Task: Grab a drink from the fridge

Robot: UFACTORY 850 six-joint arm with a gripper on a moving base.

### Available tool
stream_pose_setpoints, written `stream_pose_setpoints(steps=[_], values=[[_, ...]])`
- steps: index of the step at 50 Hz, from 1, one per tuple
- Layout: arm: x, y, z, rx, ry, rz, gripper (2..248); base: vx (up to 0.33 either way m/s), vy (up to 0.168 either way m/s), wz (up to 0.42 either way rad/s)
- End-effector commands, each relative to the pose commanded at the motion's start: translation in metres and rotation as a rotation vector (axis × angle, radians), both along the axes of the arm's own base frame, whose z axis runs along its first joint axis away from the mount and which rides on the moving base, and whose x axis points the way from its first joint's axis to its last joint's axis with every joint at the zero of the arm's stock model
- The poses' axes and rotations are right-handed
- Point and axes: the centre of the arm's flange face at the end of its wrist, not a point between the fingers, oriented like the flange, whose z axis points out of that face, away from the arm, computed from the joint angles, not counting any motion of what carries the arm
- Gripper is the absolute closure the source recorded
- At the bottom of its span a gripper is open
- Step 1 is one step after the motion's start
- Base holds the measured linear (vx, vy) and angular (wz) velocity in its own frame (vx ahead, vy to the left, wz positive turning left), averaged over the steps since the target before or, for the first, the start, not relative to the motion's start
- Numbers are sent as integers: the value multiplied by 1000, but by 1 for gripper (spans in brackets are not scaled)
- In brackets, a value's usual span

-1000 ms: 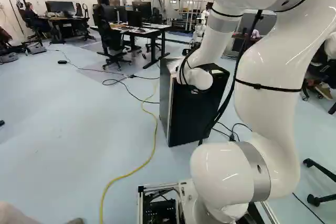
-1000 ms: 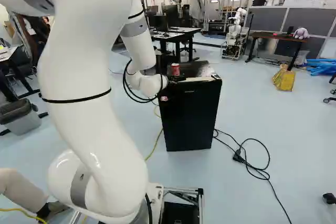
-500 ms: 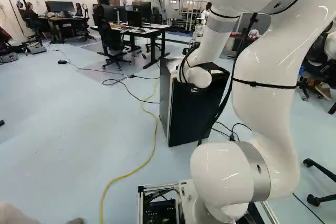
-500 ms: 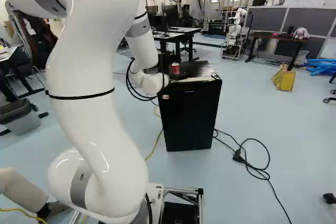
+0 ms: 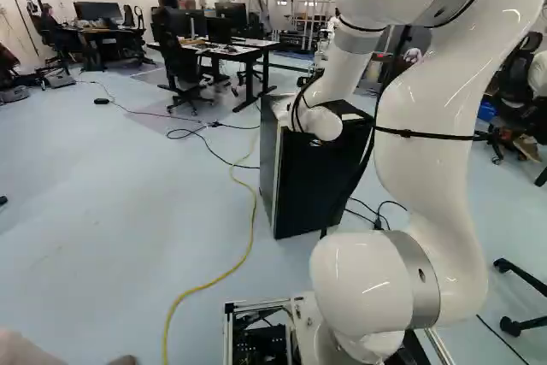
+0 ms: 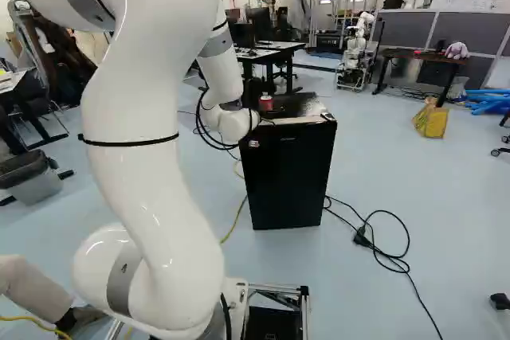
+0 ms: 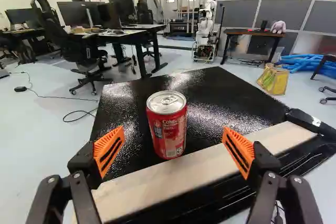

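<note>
Standing upright on the fridge (image 6: 288, 181), the red can (image 7: 168, 132) is faced by the gripper (image 7: 174, 139), jaws spread wide; probably slick and heavyish if unopened, so it's best pinched gently mid-body, since thin walls get dented easily

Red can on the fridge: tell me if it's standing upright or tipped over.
Upright: in the wrist view, the can shows its lid and pull tab facing up, its base down on the fridge top.
</note>
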Motion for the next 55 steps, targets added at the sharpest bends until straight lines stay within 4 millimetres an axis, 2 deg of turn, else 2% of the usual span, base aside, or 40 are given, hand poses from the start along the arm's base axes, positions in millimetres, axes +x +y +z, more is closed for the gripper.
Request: stream_pose_setpoints(steps=[40, 41, 46, 47, 51, 52, 55], values=[[27, -4, -3, -2, -17, -3, 3, 0, 0, 0], [27, -4, -3, -2, -17, -3, 25, 0, 0, 0], [27, -4, -3, -2, -17, -3, 25, 0, 0, 0], [27, -4, -3, -2, -17, -3, 63, 0, 0, 0], [27, -4, -3, -2, -17, -3, 63, 0, 0, 0], [27, -4, -3, -2, -17, -3, 101, 0, 0, 0], [27, -4, -3, -2, -17, -3, 101, 0, 0, 0]])
